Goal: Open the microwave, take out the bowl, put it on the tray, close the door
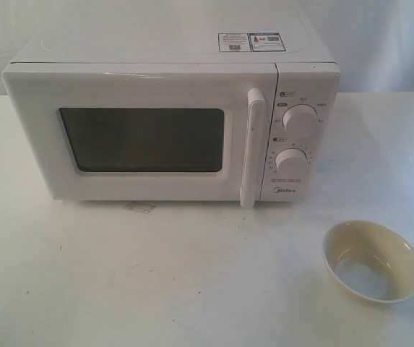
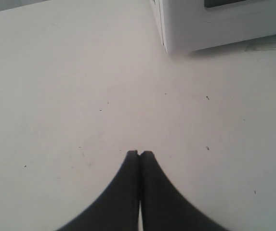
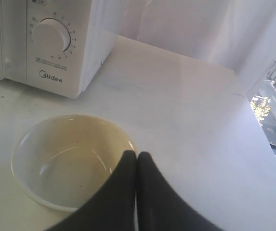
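The white Midea microwave [image 1: 170, 123] stands at the back of the table, its door [image 1: 141, 137] closed, with the dark window and the vertical bar handle [image 1: 252, 148] facing me. The cream bowl [image 1: 373, 261] sits empty and upright on the white table at the front right. No tray shows in any view. My right gripper [image 3: 137, 155] is shut with nothing in it and is held up short of the bowl. My left gripper [image 2: 139, 153] is shut and empty above bare tabletop, short of the microwave's corner [image 2: 215, 24]. Neither gripper shows in the exterior view.
Two round knobs [image 1: 298, 121] sit on the microwave's right panel. A small scuffed patch [image 1: 140, 207] marks the table under the door. A white curtain hangs behind. The table's edge [image 3: 258, 120] runs beside a window in the right wrist view.
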